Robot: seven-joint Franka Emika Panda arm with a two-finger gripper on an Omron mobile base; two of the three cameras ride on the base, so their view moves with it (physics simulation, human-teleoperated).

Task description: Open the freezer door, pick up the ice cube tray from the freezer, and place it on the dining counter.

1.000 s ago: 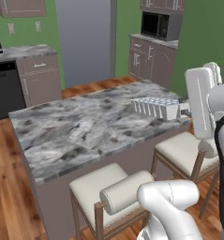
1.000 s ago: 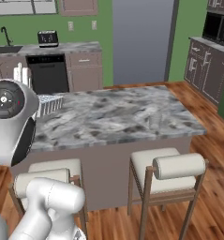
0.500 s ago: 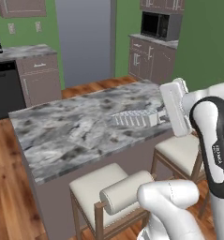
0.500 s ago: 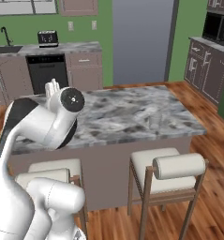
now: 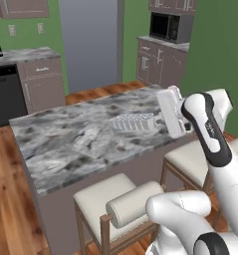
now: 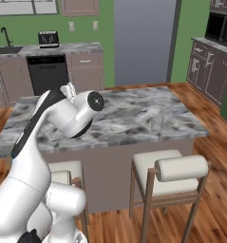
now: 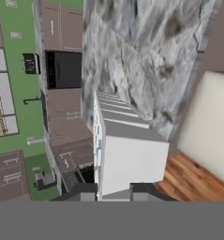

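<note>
My gripper (image 5: 158, 119) is shut on one end of the ice cube tray (image 5: 134, 122), a pale tray with a grid of small cells. I hold it level, low over the near part of the dining counter (image 5: 75, 139) and its marbled top; I cannot tell whether it touches. In the hand view the tray (image 7: 125, 154) reaches away from my gripper (image 7: 114, 193), with the marbled counter (image 7: 146, 56) beyond it. In the right base view my own arm hides the tray in front of the counter (image 6: 148, 114). The freezer door is out of view.
Two cream-cushioned stools (image 5: 115, 201) (image 5: 190, 157) stand along the counter's near side. A tall grey door panel is set in the far wall. A black dishwasher (image 5: 1, 94) is to its left and a microwave (image 5: 165, 27) on cabinets to its right.
My arm has swung left and forward over the counter. It carried the tray from the right end of the counter towards its middle and lowered it.
</note>
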